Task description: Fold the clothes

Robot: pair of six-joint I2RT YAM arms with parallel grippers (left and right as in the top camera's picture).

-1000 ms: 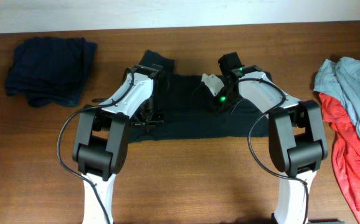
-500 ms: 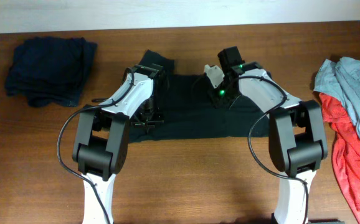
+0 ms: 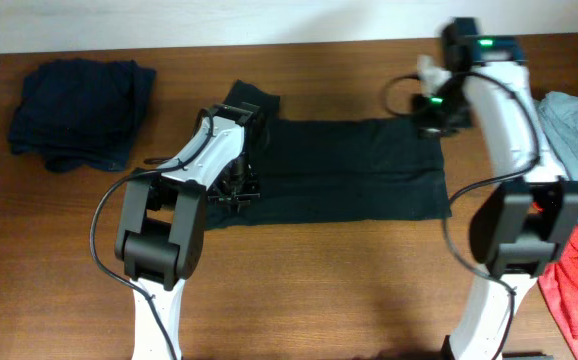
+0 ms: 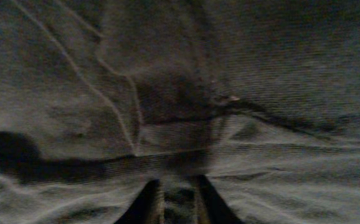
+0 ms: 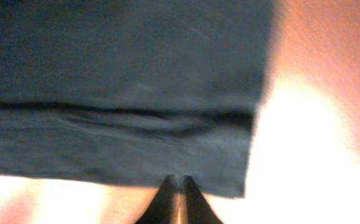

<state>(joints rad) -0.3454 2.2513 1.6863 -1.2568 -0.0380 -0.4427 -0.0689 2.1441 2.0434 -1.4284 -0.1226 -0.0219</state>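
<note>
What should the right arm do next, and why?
Probably lower the right gripper to the shirt's right end. It seems nearly shut but empty, raised above the shirt, near its right corner. The shirt lies flat, stretched out on the table, and the left gripper stands slightly open at the other end.

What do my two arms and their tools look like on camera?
The left arm and right arm both have white shells over bulky black joint housings, with a black cable looping alongside each. A green light glows near the right wrist. The left tool and right tool end in slim dark fingers.
</note>
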